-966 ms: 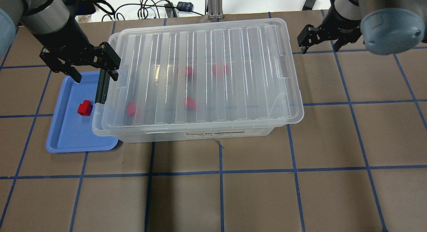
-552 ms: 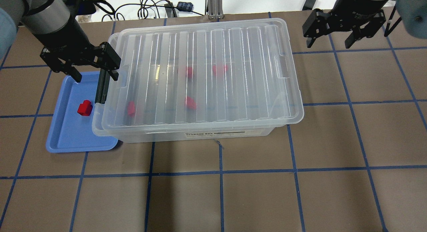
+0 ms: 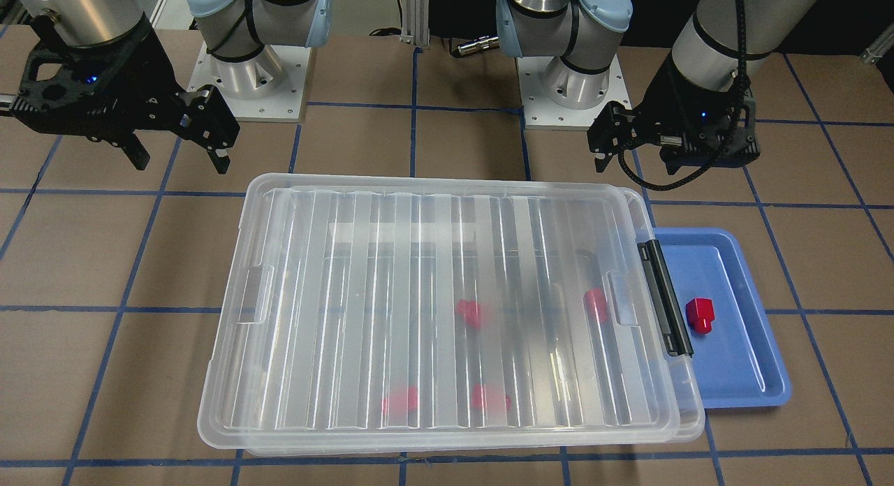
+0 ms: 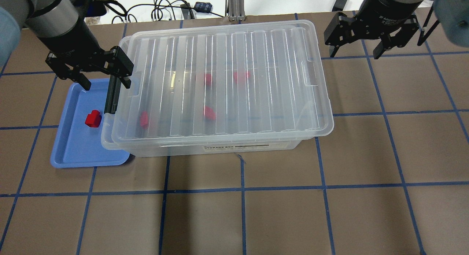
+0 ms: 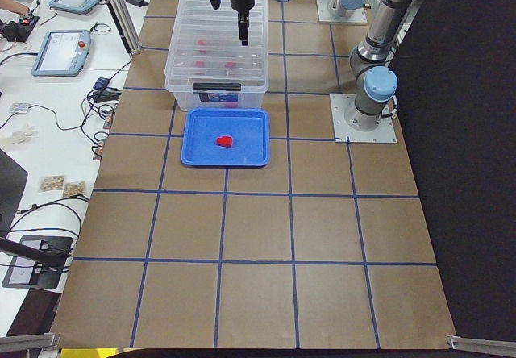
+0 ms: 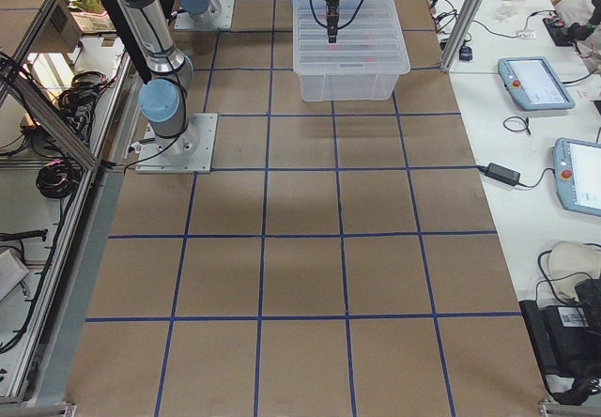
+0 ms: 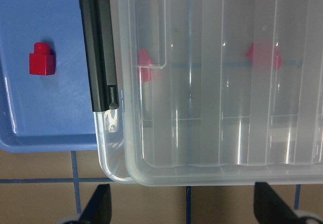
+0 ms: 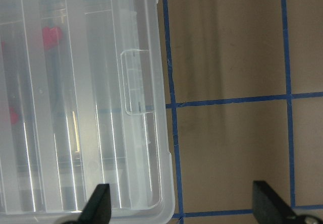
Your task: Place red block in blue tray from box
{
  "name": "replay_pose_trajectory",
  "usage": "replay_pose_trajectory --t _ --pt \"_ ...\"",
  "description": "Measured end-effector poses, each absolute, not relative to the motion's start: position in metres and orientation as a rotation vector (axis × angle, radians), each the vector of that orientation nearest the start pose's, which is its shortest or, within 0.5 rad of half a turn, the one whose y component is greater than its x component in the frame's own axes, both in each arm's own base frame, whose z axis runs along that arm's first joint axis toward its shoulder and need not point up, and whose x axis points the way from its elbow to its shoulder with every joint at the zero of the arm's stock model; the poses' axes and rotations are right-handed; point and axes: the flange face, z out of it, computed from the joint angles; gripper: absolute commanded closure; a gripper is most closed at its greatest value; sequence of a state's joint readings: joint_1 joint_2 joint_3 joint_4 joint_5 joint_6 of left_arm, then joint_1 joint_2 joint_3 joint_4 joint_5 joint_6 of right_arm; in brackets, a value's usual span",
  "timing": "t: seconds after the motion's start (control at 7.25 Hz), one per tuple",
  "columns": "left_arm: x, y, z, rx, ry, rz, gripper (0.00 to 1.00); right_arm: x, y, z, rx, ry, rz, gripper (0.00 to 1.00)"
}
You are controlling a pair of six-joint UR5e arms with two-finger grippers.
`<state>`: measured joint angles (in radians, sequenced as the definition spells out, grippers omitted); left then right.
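- While the left gripper [image 4: 106, 85] hangs at the upper left of the overhead view, its fingers are spread wide with nothing between them. It's raised above the far end of the blue tray [image 4: 78, 148] and the near corner of the box [image 4: 234, 147], touching neither.
- right gripper [image 4: 354, 55]: upper right of the overhead view, fingers also released and empty, above the table [image 4: 278, 211] just off the box's right end.
- red block [image 4: 93, 119]: lies flat on the tray floor, mid-left of the frame, near the box-side rim, clear of both grippers.
- tray is tucked partly under the box's left edge.
- lid [image 4: 274, 82] sits on the box; black latch bar [image 4: 111, 95] runs along its left end.
- four more red blocks [image 4: 209, 113] are visible blurred through the lid, scattered.
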<state>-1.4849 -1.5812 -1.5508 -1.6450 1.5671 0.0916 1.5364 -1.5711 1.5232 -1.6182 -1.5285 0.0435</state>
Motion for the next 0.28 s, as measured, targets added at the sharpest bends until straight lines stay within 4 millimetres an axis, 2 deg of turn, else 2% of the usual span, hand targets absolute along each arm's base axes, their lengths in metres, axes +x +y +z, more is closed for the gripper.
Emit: replay_pose_trajectory --t 0.28 --pt "-0.0921 -0.4958 0.4879 0.008 3.148 0.105 0.00 0.1206 -0.5052 0.5162 0.117 3.092 -0.147 0.00"
